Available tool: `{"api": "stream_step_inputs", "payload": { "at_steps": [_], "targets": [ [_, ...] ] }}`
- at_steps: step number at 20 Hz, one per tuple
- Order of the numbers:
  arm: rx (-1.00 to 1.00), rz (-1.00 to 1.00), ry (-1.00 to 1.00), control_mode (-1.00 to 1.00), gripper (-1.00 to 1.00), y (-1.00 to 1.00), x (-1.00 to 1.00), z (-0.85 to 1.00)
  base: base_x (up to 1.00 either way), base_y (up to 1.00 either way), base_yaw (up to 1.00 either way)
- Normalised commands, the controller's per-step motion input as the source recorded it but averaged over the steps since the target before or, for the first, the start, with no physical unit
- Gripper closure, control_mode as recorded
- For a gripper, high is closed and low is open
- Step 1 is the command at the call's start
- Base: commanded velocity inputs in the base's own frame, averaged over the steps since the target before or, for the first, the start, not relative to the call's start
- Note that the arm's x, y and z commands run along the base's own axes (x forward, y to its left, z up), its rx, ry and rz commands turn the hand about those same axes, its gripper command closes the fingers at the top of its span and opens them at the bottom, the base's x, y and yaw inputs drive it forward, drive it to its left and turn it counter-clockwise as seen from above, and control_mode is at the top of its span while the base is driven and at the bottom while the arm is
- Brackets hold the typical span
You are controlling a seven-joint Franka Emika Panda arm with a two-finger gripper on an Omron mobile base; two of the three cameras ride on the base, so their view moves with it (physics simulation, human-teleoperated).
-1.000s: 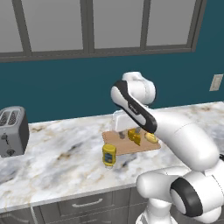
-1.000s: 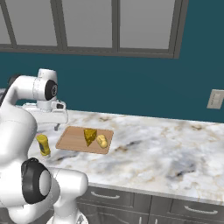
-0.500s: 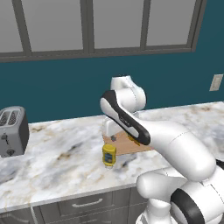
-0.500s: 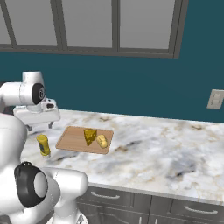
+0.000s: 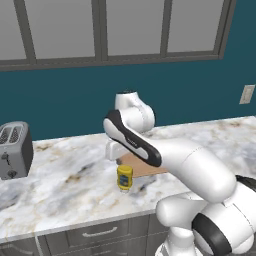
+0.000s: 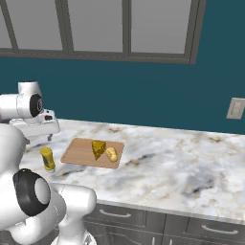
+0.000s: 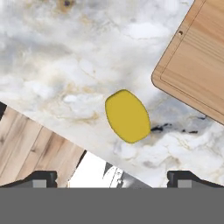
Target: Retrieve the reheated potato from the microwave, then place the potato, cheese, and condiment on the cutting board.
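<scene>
Since a sec ago my arm had swung off the board side and over toward the jar; my jaws (image 7: 112,178) came to hang above the condiment (image 7: 127,116), looking straight down on its lid. Jaws were spread wide, nothing between them, tips showing apart at the bottom of the hand view. Jar hadn't moved, board and what's on it hadn't either.

What that meant for the task, as I judged it: potato (image 6: 111,154) & cheese (image 6: 98,149) were already lying on the cutting board (image 6: 76,151), touching or nearly so, so the microwave part looked done. Only the condiment was left off the board. It stood upright on the marble table (image 6: 191,162), just beside the board's near-left corner, apart from it. So I was lining up for the last pick, prob. a straight drop then a close around the jar body.

How the jar looked: from above, a plain yellow oval lid, roughly centred btwn my tips but a bit high in view. From the base cams, short yellow jar w/ dark blue label band, taller than the wedge. Smooth sides, could slip if pinched too high. Toaster (image 5: 14,149) sat well off to the left, no bother.
</scene>
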Motion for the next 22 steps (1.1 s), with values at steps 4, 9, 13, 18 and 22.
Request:
{"api": "stream_step_inputs", "payload": {
  "at_steps": [4,9,13,18,22],
  "targets": [
    [0.00,0.01,-0.10,-1.00,-1.00,0.16,0.21,-0.25,0.00,0.00,0.00],
    [0.00,0.02,-0.12,-1.00,-1.00,0.06,0.25,-0.27,0.00,0.00,0.00],
    [0.00,0.05,-0.14,-1.00,-1.00,0.03,0.15,-0.18,0.00,0.00,0.00],
    [0.00,0.03,-0.09,-1.00,-1.00,0.01,-0.01,-0.06,0.00,0.00,0.00],
    [0.01,0.00,0.00,-1.00,-1.00,0.00,-0.16,0.00,0.00,0.00,0.00]
  ]
}}
